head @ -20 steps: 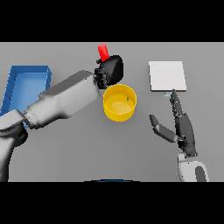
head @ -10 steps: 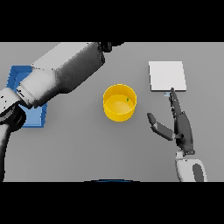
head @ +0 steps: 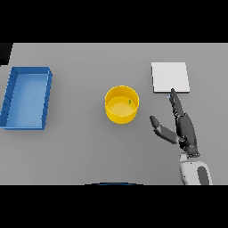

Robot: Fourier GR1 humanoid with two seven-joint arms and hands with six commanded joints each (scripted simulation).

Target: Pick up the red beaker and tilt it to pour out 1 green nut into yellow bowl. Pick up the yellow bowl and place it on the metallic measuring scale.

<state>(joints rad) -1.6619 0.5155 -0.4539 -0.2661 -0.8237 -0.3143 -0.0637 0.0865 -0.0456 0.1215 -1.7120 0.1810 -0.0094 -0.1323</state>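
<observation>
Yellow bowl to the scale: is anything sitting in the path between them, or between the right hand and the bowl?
Nothing visible does. The yellow bowl and metallic scale have only bare table between them, and the open right hand has bare table between it and the bowl.

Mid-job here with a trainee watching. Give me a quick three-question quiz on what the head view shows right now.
1. True or false: the yellow bowl already sits on the measuring scale.
2. Which container lies at the table's left side?
A. blue tray
B. red beaker
C. green box
3. Fill in: the right hand rests with fingers ____.

Key:
1. False; it stands apart on the table, left of the scale, with a green nut inside.
2. A
3. straight (open)
</observation>
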